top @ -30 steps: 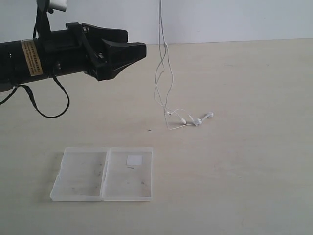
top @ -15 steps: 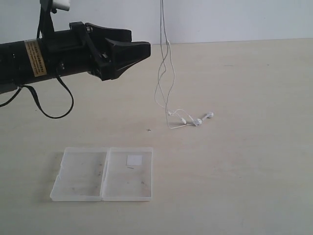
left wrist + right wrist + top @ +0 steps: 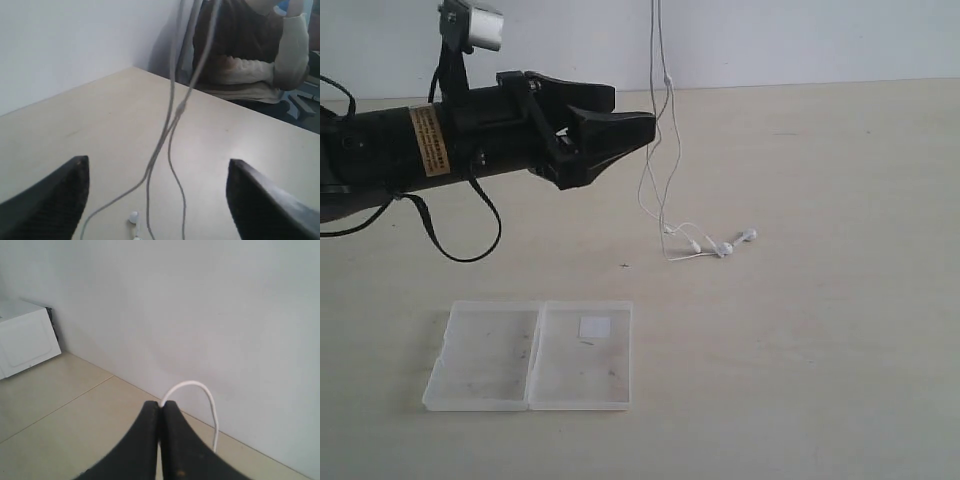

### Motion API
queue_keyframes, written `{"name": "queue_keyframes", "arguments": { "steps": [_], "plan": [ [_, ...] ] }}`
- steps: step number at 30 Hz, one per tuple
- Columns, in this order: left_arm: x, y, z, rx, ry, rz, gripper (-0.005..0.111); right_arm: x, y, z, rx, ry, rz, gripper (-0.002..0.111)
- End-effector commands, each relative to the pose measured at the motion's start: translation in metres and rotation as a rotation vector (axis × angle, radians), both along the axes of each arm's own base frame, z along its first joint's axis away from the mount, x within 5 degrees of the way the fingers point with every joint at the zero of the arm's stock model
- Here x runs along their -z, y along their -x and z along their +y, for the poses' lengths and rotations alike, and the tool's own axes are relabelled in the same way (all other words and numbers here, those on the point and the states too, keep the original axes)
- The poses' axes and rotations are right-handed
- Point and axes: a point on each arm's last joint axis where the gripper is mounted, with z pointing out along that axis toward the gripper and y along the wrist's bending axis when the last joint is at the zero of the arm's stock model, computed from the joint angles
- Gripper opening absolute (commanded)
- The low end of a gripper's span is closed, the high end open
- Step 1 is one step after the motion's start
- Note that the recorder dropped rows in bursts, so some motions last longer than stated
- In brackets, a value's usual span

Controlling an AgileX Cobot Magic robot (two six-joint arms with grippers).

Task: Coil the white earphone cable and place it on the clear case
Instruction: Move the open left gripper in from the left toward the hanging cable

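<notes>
The white earphone cable (image 3: 663, 110) hangs in thin strands from above the exterior view down to the table, where its earbuds (image 3: 722, 245) lie. My right gripper (image 3: 161, 404) is shut on the white earphone cable (image 3: 200, 387), which loops out past its tips; that gripper is out of the exterior view. My left gripper (image 3: 645, 127) is open, held above the table just left of the hanging strands. In the left wrist view the cable (image 3: 172, 115) hangs between the spread fingers (image 3: 55, 192). The clear case (image 3: 530, 355) lies open and flat at the front left.
A white square label (image 3: 594, 327) sits inside the case's right half. A black cable (image 3: 450, 235) droops under the left arm. A seated person (image 3: 250, 50) is beyond the table's right end. A white cabinet (image 3: 25, 337) stands by the wall.
My left arm has moved right and slightly down, bringing its open gripper close to the hanging cable. The hanging strands have shifted a little to the right. The earbuds stay on the table.
</notes>
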Motion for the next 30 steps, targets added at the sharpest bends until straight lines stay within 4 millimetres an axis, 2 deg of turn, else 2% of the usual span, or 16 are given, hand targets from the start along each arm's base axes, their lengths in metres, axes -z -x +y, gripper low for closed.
{"name": "queue_keyframes", "arguments": {
  "steps": [1, 5, 11, 15, 19, 30],
  "plan": [
    [-0.007, -0.003, -0.012, 0.001, 0.025, -0.063, 0.084, 0.0, -0.002, -0.002, 0.017, 0.003, -0.014, 0.0],
    [-0.011, -0.011, -0.025, -0.035, 0.012, -0.049, 0.09, 0.0, -0.002, -0.002, 0.016, 0.003, -0.013, 0.0],
    [-0.01, -0.014, -0.039, -0.063, -0.006, -0.023, 0.091, 0.0, -0.002, -0.002, 0.019, -0.009, 0.0, 0.0],
    [-0.001, -0.019, -0.039, -0.128, 0.029, 0.036, 0.091, 0.0, -0.002, -0.002, 0.021, -0.006, -0.003, 0.0],
    [0.005, -0.021, -0.041, -0.12, 0.046, 0.043, 0.091, 0.0, -0.002, -0.002, 0.026, -0.008, -0.008, 0.0],
    [-0.002, -0.018, -0.048, -0.046, 0.146, -0.017, 0.09, -0.002, -0.004, -0.003, 0.044, -0.023, -0.026, 0.0]
  ]
}}
